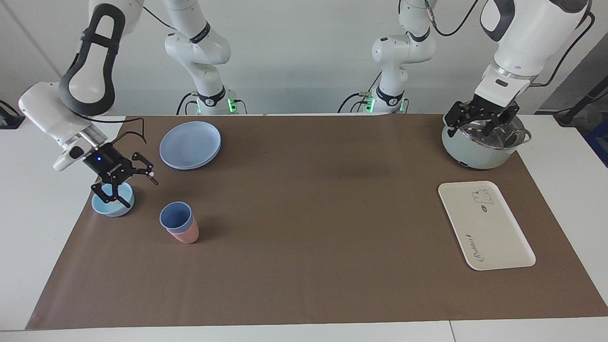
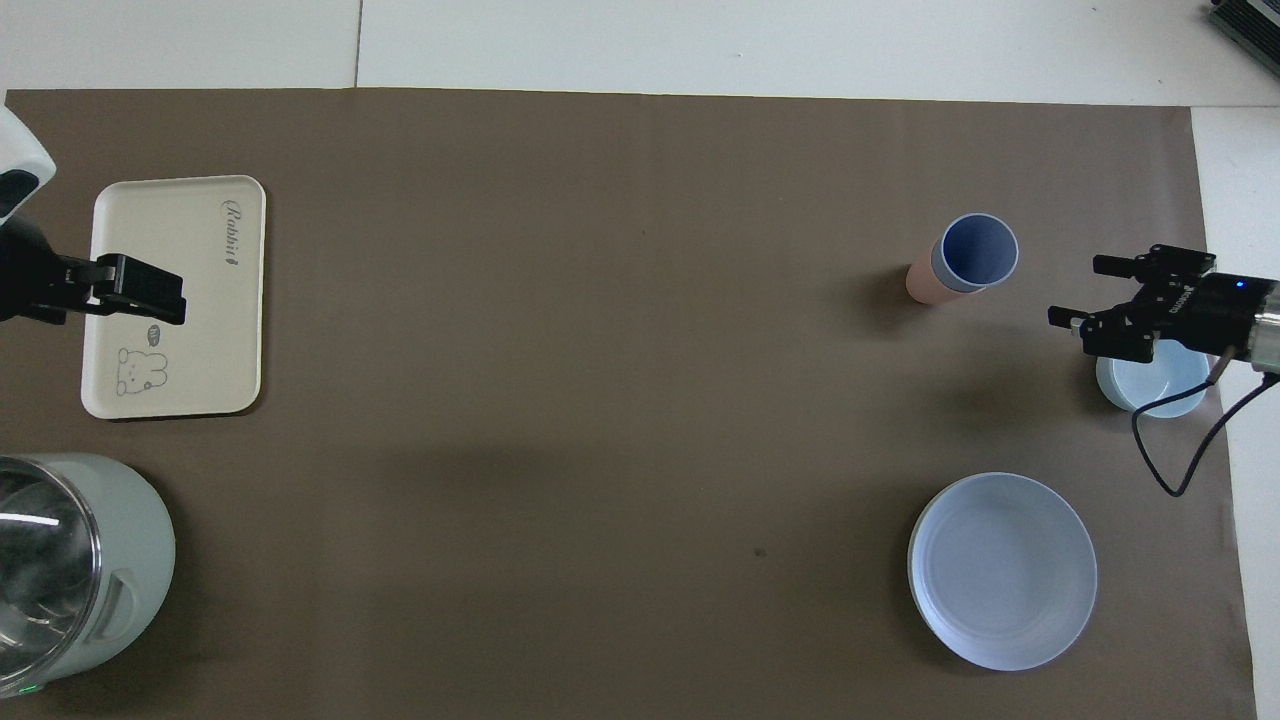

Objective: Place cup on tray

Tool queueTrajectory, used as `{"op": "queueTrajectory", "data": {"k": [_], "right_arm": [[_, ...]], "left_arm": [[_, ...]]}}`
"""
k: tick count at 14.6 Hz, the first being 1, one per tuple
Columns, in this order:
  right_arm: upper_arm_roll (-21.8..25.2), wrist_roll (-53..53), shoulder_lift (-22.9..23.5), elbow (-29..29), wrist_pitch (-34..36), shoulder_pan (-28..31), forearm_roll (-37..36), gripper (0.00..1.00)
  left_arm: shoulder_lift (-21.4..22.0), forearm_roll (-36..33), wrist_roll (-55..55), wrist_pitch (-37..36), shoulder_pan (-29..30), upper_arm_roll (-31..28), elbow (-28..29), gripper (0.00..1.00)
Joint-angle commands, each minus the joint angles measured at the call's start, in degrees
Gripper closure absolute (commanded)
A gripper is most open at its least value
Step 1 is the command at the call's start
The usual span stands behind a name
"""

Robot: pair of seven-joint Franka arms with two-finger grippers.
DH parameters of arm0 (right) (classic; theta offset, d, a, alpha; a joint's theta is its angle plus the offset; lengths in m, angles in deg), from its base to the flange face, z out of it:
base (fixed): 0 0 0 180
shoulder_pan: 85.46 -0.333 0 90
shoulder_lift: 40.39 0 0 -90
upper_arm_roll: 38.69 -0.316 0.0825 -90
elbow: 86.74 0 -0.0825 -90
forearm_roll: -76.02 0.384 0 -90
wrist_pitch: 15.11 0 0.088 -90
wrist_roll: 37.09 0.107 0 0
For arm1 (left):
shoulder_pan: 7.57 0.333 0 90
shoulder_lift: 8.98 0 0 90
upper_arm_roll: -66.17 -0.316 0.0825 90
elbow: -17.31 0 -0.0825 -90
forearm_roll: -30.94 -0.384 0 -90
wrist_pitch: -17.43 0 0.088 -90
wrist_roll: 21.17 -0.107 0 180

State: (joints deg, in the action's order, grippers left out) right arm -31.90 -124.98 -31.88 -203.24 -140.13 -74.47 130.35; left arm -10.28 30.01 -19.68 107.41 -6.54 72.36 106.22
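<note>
Facing view: the cup (image 1: pixel 176 216), nested in a pink tumbler (image 1: pixel 186 233), stands at the right arm's end of the table, well apart from the tray (image 1: pixel 485 225). The right gripper (image 1: pixel 127 183), jaws wide and empty, hangs between the bowl (image 1: pixel 112 205) and the cup, seemingly lining up a grab. The left gripper (image 1: pixel 480 118) waits open over the tray.

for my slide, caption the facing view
Open right tool between the bowl and the blue cup nested in a pink cup; tray bare; left tool over the tray.
</note>
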Motion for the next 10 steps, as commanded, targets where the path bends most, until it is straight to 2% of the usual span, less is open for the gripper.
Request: {"op": "queueTrajectory", "data": {"k": [1,4,5,7,10], "right_arm": [[-0.54,-7.17,2.55,0.14,-0.40,0.09,7.34,0.00],[-0.54,-12.46,5.36,0.14,-0.32,-0.18,13.60,0.00],[-0.63,-15.78,7.55,0.58,0.03,0.34,15.61,0.00],[-0.54,-27.89,12.64,1.54,2.75,0.61,25.25,0.00],[-0.54,-28.73,13.02,1.63,2.50,-0.44,27.50,0.00]], "left_arm": [[2.00,0.05,-0.61,0.02,0.46,0.06,2.24,0.00],[2.00,0.05,-0.61,0.02,0.46,0.06,2.24,0.00],[2.00,0.05,-0.61,0.02,0.46,0.14,2.24,0.00],[2.00,0.05,-0.61,0.02,0.46,0.06,2.24,0.00],[2.00,0.05,-0.61,0.02,0.46,0.14,2.24,0.00]]}}
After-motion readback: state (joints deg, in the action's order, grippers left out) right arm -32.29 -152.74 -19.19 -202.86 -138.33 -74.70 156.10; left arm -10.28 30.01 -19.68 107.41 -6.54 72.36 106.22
